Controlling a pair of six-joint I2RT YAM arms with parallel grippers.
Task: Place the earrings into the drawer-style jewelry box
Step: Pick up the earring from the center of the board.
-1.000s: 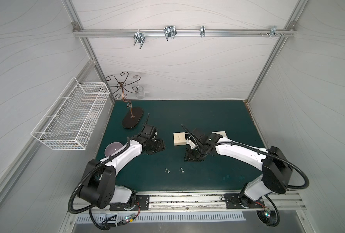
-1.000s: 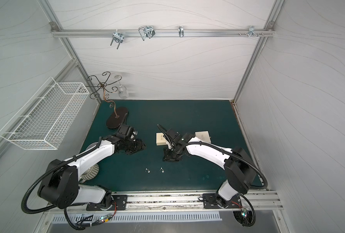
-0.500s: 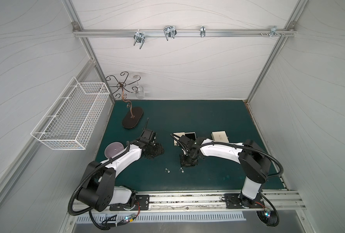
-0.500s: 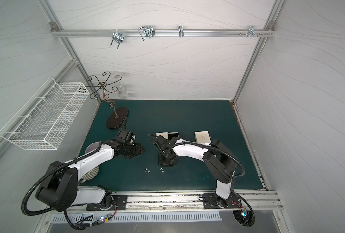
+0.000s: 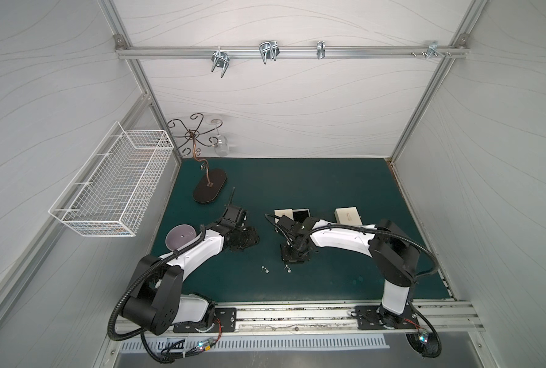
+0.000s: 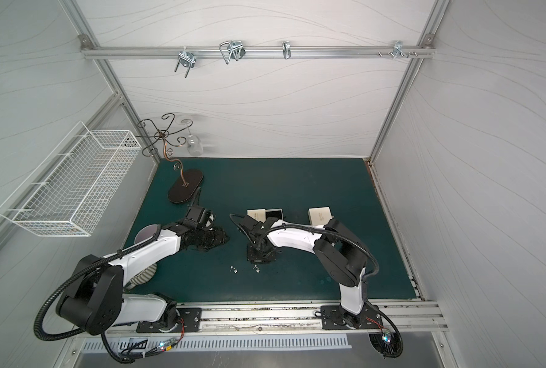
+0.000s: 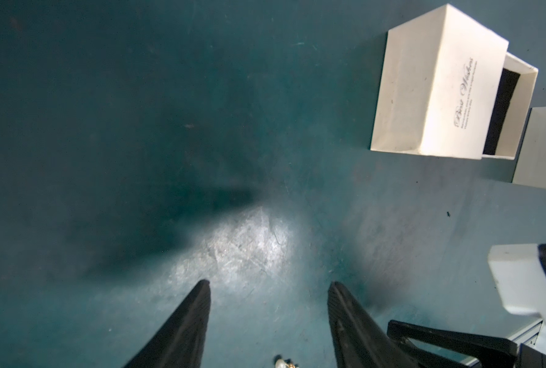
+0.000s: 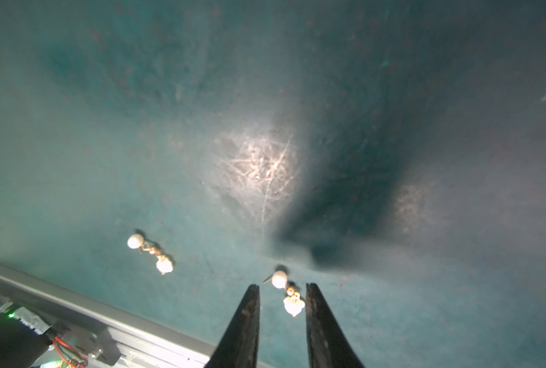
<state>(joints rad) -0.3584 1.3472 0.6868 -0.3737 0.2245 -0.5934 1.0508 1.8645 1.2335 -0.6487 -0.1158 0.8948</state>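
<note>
1. Earrings (image 5: 265, 269) first: I can make out two of them. Both lie loose on the green mat (image 5: 329, 178) toward the front rail, side by side and a bit apart, not in the box.
2. The nearer earring (image 8: 287, 294) sits right between the tips of the right gripper (image 8: 282, 286). The jaws are narrow with a slim gap on each side, so as far as I can tell nothing is pinched.
3. Key bit: its long axis, round bead to dangly drop, runs pretty much along the fingers. The bead is out at the tips and the drop is further in. So the jaws would squeeze across the thin way, which looks right to me. Tiny target though, and I'd guess it could skid or flip out.
4. The other earring (image 8: 150, 255) lies off to one side of that gripper, well outside the jaws.
5. The left gripper (image 7: 269, 283) hangs low over bare mat, jaws wide, holding nothing. A pale bead peeks in at the edge of its wrist view; can't say which earring it is.
6. The jewelry box (image 5: 282, 212) sits further back on the mat, beyond the right gripper. Its drawer (image 5: 301, 215) is pulled out with the dark lining showing. A second box (image 5: 348, 216) stands near it.
7. The right arm is clearly the one on it. After a pinch, the carry would go away from the rail, back toward the drawer.
</note>
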